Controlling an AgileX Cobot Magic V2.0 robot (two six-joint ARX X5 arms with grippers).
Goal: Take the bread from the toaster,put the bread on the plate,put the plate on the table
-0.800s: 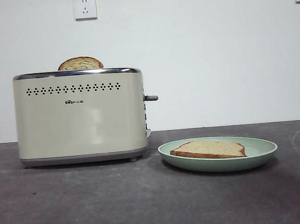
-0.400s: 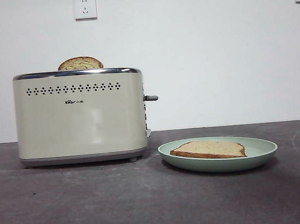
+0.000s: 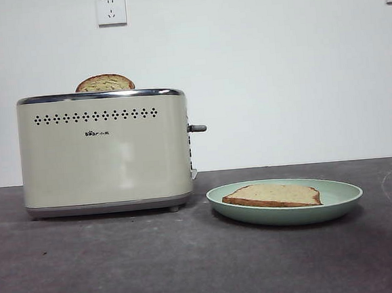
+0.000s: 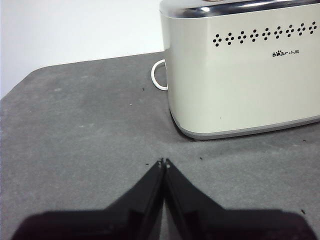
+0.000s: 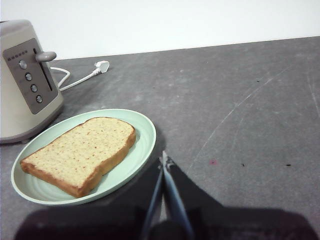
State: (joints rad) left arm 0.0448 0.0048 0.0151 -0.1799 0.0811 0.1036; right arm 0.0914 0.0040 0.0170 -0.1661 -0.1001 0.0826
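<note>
- Two grippers on my screens, neither holding anything. My left gripper [image 4: 163, 162] has its black jaws pressed together tip to tip, hanging above bare table [image 4: 75, 130] a little in front of the toaster's near lower corner.
- My right gripper [image 5: 164, 161] likewise has its jaws closed against each other, poised just beside the plate's rim, on the side away from the toaster.
- One plate [image 5: 145, 137], pale mint green, shallow with a raised rim, resting flat on the table close beside the toaster's control end.
- One slice of bread [image 5: 82, 152], light tan face and dark brown crust, lying flat inside the plate and narrower than it.
- One toaster [image 3: 105, 153], cream body with chrome top rim, a row of small dark holes and a small logo under it; the grey lever [image 3: 197, 128] juts from the end facing the plate.
- One second slice [image 3: 105, 83], rounded and brown-crusted, standing up out of the toaster's top slot.
- One white cord [image 5: 75, 80] with its plug lying loose on the table behind the toaster.
- Two white wall sockets [image 3: 111, 9] on the pale wall beyond, seen in the front view.
</note>
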